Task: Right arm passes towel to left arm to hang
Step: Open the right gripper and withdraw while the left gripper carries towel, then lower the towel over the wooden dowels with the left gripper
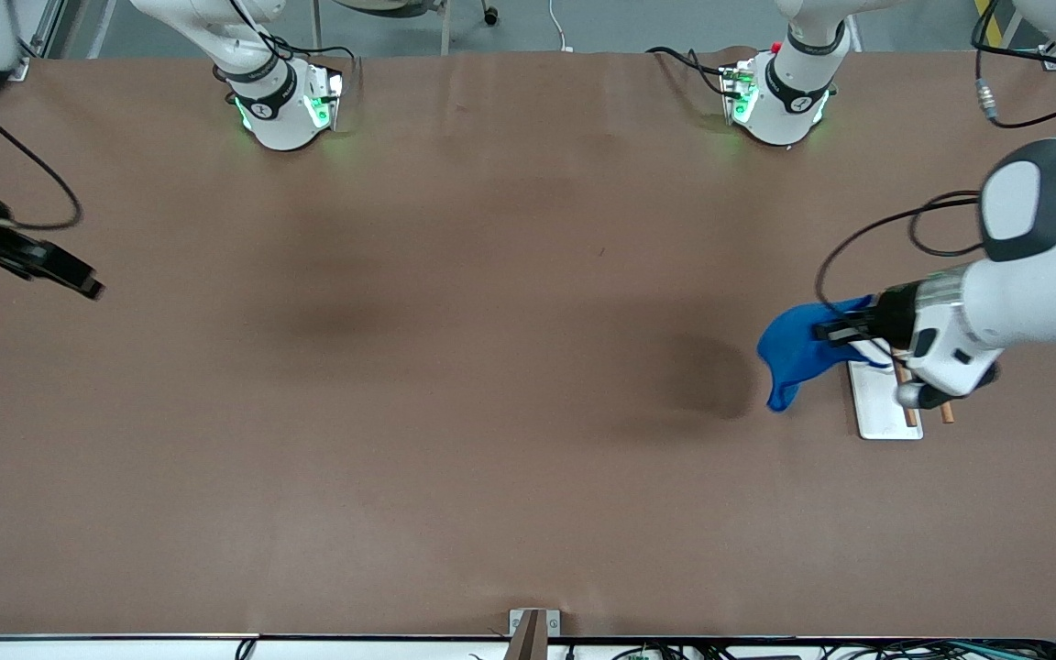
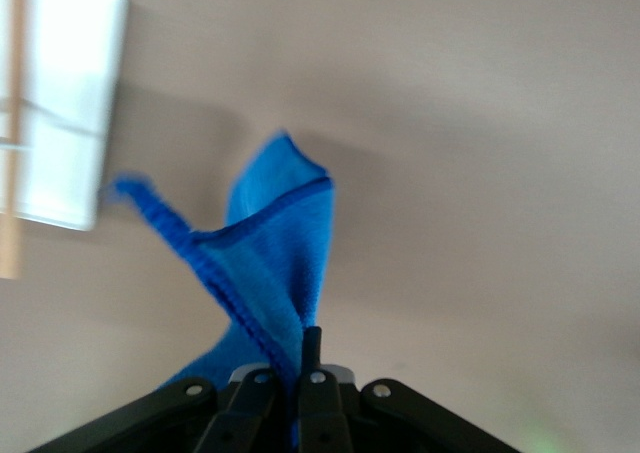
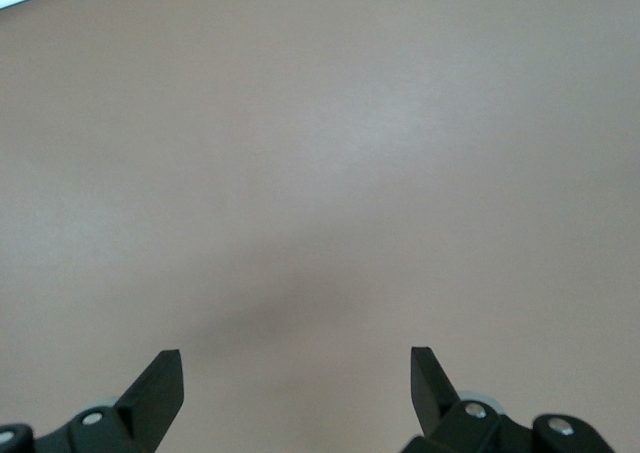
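Note:
The bright blue towel [image 1: 794, 353] hangs bunched from my left gripper [image 1: 835, 332], which is shut on it in the air beside a small rack at the left arm's end of the table. In the left wrist view the towel [image 2: 275, 253] drapes from between the closed fingers of the left gripper [image 2: 295, 358], its stitched hem showing. My right gripper [image 1: 88, 286] is over the table edge at the right arm's end, open and empty. In the right wrist view the right gripper [image 3: 295, 368] has only bare brown table between its fingers.
A rack with a white base [image 1: 885, 403] and thin wooden rods [image 1: 906, 399] stands under the left wrist; it also shows in the left wrist view [image 2: 65, 103]. Black cables loop near the left arm [image 1: 931, 220]. The brown table [image 1: 491, 367] spreads between the arms.

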Available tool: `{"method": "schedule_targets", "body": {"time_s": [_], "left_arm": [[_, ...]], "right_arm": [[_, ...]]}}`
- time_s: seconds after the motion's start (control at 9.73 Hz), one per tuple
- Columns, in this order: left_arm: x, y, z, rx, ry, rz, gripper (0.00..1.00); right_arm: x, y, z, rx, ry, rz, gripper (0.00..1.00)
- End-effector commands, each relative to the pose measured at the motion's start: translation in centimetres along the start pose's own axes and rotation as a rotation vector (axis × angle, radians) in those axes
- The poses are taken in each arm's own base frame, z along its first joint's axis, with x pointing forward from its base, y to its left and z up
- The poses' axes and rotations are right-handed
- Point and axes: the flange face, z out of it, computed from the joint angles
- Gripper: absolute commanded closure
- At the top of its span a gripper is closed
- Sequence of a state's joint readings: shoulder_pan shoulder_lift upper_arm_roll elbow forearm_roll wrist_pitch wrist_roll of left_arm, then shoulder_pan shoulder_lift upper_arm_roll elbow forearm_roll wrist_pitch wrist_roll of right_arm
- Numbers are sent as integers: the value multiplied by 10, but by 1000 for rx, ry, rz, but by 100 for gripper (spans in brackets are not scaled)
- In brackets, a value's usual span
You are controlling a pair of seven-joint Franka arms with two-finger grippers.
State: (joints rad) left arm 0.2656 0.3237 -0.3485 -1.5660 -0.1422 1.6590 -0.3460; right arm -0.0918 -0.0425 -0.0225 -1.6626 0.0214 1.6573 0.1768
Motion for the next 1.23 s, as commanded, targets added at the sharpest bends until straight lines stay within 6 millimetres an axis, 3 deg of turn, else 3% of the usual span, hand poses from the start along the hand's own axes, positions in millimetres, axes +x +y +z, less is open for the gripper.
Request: {"method": "schedule_targets", "body": {"time_s": [0.0,0.21,0.41,0.92,1.13], "left_arm": [[15,-58,19,70,-38,58,99],[29,-106,18,97,-42,110,99],[45,-143,27,115,-47,158,99],[57,-170,28,122,-15,204,98],[66,-205,31,102,-3,228,98]], "right_arm": [[-2,28,-59,-12,28,-22,0],[3,37,-60,-12,13,-12,0],[2,31,-53,-17,-10,-81,0],[-2,31,-53,-61,-26,-113,0],[-3,31,-52,-61,-35,-113,0]]}}
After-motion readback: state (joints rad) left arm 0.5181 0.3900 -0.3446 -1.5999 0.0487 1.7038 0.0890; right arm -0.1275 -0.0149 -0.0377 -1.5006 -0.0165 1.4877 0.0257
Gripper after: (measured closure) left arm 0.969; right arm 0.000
